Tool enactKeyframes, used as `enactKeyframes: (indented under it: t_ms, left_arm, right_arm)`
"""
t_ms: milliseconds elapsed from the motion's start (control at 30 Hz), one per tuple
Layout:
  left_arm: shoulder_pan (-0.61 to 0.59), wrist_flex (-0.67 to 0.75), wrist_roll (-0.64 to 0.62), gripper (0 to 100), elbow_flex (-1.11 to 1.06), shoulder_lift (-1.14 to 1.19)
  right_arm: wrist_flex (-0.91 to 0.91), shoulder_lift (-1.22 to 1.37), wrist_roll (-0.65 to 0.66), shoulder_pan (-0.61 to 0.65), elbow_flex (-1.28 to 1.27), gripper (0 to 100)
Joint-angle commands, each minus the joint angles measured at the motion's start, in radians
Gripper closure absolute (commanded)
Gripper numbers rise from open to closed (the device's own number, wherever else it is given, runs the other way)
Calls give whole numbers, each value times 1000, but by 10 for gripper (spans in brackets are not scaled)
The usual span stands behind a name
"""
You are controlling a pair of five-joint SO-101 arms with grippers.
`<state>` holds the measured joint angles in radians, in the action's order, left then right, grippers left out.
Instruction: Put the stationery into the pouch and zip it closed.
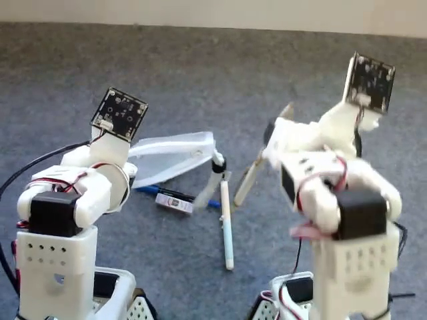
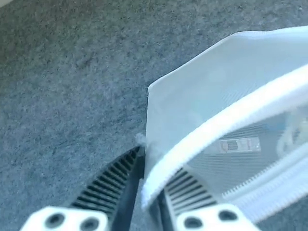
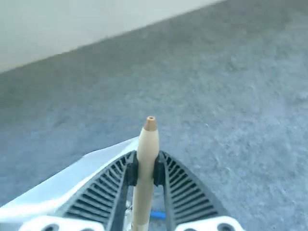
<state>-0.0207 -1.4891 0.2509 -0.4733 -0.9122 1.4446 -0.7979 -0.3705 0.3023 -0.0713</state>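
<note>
I am pinching an edge of the pouch (image 2: 216,96) in the left end effector (image 2: 146,162) and clamping a beige pen (image 3: 147,139) in the right end effector (image 3: 144,162), while more pens (image 1: 227,230) are lying on the surface (image 1: 200,67) beside the pouch.

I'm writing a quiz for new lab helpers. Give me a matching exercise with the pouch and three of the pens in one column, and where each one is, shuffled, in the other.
Things
1. pouch
2. tan pen
3. blue pen
4. long white pen

Places
A. loose on the carpet, beside a small white block
B. clamped in the right jaws, off the carpet
C. loose on the carpet, reaching nearest the arms' bases
D. clamped at its edge in the left jaws

Pairs: 1-D, 2-B, 3-A, 4-C
</note>
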Motion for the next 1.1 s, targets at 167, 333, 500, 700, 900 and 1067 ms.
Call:
enactKeyframes:
  t_ms: [167, 333, 500, 700, 900, 1067]
  left_arm:
    - [-90, -2, 12, 991, 56, 2]
    - [-90, -2, 12, 992, 53, 2]
    - [-90, -3, 9, 992, 51, 2]
    - [-90, -3, 8, 992, 51, 2]
    - [-90, -3, 8, 992, 51, 2]
    - [-90, -3, 8, 992, 51, 2]
  right_arm:
    - [-102, -209, 192, 208, 33, 994]
    - [-257, -309, 201, 326, -84, 994]
    - [-509, -406, 203, 452, -232, 994]
    - [-794, -463, 203, 522, -420, 994]
    - [-993, -466, 204, 524, -553, 994]
    - [-1152, -466, 256, 518, -644, 994]
